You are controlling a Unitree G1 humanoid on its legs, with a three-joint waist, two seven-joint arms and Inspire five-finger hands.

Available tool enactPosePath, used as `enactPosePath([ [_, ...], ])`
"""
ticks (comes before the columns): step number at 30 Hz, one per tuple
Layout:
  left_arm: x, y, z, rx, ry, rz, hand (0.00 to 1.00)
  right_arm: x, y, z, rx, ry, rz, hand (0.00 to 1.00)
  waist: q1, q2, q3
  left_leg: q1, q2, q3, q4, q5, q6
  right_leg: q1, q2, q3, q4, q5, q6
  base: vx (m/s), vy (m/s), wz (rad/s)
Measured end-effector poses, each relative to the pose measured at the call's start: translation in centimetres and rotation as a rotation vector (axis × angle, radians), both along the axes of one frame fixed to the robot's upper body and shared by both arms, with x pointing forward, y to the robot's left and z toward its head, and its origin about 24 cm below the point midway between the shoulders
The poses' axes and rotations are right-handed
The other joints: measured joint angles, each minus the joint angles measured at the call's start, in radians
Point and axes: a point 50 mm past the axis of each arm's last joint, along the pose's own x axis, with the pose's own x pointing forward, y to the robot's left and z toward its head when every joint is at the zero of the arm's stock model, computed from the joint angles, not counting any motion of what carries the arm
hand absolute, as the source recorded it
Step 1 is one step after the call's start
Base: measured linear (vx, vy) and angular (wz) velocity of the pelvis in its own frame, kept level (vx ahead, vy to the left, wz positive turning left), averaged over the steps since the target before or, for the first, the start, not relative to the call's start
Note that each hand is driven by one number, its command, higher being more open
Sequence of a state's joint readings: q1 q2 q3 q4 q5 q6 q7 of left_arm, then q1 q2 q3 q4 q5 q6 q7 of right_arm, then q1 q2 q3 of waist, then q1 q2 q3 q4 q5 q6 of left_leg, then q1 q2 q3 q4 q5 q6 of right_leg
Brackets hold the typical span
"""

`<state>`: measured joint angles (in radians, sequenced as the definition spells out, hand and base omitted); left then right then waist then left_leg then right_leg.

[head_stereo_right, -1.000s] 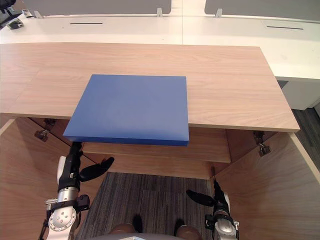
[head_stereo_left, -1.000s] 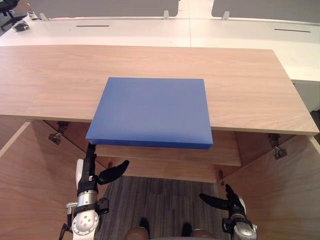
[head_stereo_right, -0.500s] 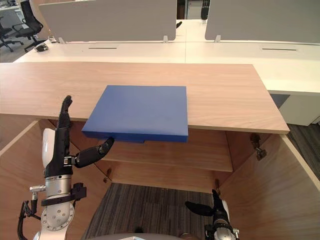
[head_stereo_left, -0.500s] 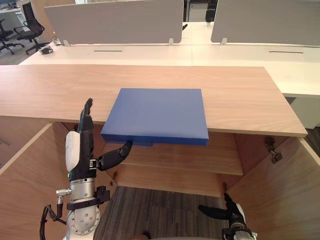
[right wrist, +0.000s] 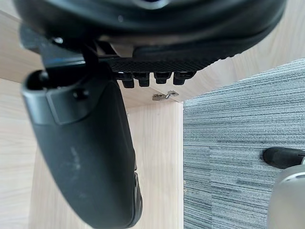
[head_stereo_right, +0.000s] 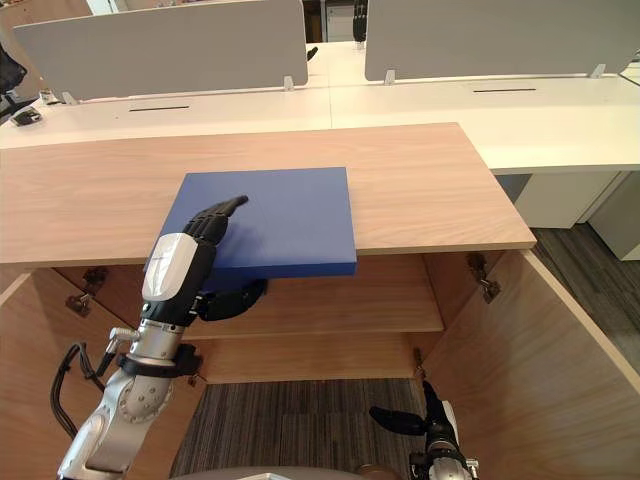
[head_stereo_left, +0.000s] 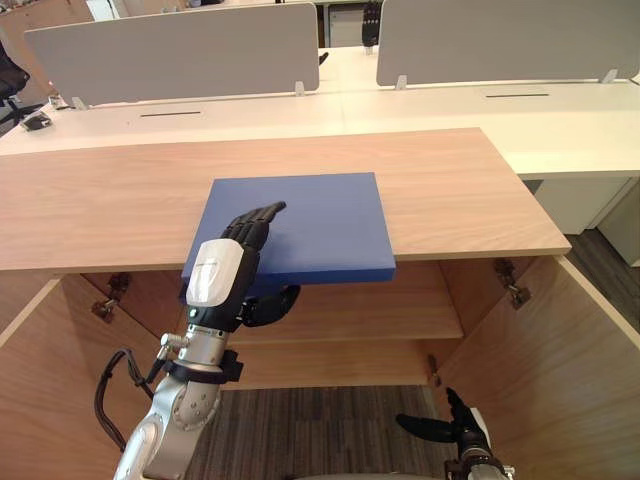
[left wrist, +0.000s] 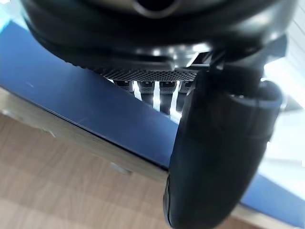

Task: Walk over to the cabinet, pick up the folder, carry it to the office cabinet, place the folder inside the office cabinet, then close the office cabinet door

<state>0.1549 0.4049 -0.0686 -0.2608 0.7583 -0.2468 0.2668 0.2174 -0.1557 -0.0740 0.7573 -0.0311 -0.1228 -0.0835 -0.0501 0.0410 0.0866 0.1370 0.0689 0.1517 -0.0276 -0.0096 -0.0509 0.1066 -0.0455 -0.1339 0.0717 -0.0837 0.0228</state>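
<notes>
One flat blue folder (head_stereo_left: 325, 222) on woodgrain cabinet (head_stereo_left: 470, 195), left hand (head_stereo_left: 222, 272) fingers (head_stereo_left: 262, 216) closing on it, right hand (head_stereo_left: 457, 430) fingers (right wrist: 143, 78) straight.

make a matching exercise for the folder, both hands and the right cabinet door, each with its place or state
1 folder
2 left hand
3 right hand
4 right cabinet door

a swung open
b low above the carpet, holding nothing
c lying on the cabinet top, overhanging its front
d fingers on the folder, thumb beneath it

Pairs: 1-c, 2-d, 3-b, 4-a
</notes>
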Motion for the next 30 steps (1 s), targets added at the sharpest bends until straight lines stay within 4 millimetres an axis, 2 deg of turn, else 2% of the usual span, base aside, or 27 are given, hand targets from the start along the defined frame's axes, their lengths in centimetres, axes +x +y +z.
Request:
enactPosePath([
  [2, 0.3, 0.0, 0.5, 0.042, -0.033, -0.002, 0.00, 0.0, 0.0, 0.0, 0.001, 0.000, 0.000, 1.00, -0.002, 0.000, -0.008, 0.004, -0.003, 0.004, -0.014, 0.003, 0.002, 0.002, -0.001, 0.004, -0.017, 0.008, 0.002, 0.00, 0.013, -0.05],
  [8, 0.5, 0.1, 2.4, -0.002, -0.124, 0.012, 0.00, 0.8, 0.1, 0.8, 0.023, -0.064, -0.034, 1.00, -0.002, -0.003, -0.011, 0.012, -0.009, 0.030, -0.037, 0.007, 0.005, 0.001, -0.003, 0.029, -0.037, 0.018, 0.010, 0.01, 0.014, -0.12],
  [10, 0.2, -0.1, 2.7, -0.017, -0.133, 0.002, 0.00, 1.3, 0.1, 1.5, 0.037, -0.122, -0.071, 1.00, -0.001, -0.004, -0.010, 0.012, -0.011, 0.031, -0.037, 0.005, 0.006, -0.001, -0.004, 0.032, -0.039, 0.019, 0.011, 0.02, 0.003, -0.07],
  [14, -1.3, -1.3, 3.1, -0.151, -0.136, -0.037, 0.00, 3.7, 0.8, 4.5, 0.078, -0.317, -0.104, 1.00, -0.006, -0.008, -0.007, 0.011, -0.012, 0.040, -0.036, -0.001, 0.010, -0.005, -0.005, 0.044, -0.043, 0.020, 0.013, 0.01, 0.001, -0.08],
  [17, -2.4, -2.3, 4.3, -0.337, -0.159, -0.108, 0.00, 5.7, 1.9, 7.9, 0.128, -0.519, -0.111, 1.00, -0.004, -0.012, -0.002, 0.010, -0.012, 0.051, -0.031, -0.011, 0.010, -0.007, -0.005, 0.055, -0.048, 0.021, 0.014, 0.01, -0.003, -0.09],
  [22, -3.6, -3.2, 6.4, -0.683, -0.215, -0.243, 0.00, 7.3, 3.0, 12.5, 0.233, -0.777, -0.134, 1.00, -0.005, -0.020, 0.020, 0.008, -0.011, 0.069, -0.003, -0.035, 0.012, -0.005, -0.006, 0.078, -0.051, 0.022, 0.016, 0.03, 0.002, -0.14],
  [27, -4.4, -2.5, 8.0, -1.048, -0.258, -0.369, 0.00, 6.7, 2.5, 17.2, 0.253, -0.981, -0.140, 1.00, -0.006, -0.019, 0.021, 0.013, -0.011, 0.082, -0.001, -0.047, 0.013, -0.005, -0.006, 0.094, -0.052, 0.022, 0.016, 0.03, 0.002, -0.08],
  [30, -4.5, -2.2, 8.1, -1.242, -0.218, -0.472, 0.00, 6.7, 2.6, 17.8, 0.320, -1.003, -0.157, 1.00, -0.005, -0.019, 0.028, 0.015, -0.011, 0.086, 0.006, -0.054, 0.014, -0.005, -0.007, 0.104, -0.050, 0.022, 0.017, 0.00, -0.001, -0.07],
])
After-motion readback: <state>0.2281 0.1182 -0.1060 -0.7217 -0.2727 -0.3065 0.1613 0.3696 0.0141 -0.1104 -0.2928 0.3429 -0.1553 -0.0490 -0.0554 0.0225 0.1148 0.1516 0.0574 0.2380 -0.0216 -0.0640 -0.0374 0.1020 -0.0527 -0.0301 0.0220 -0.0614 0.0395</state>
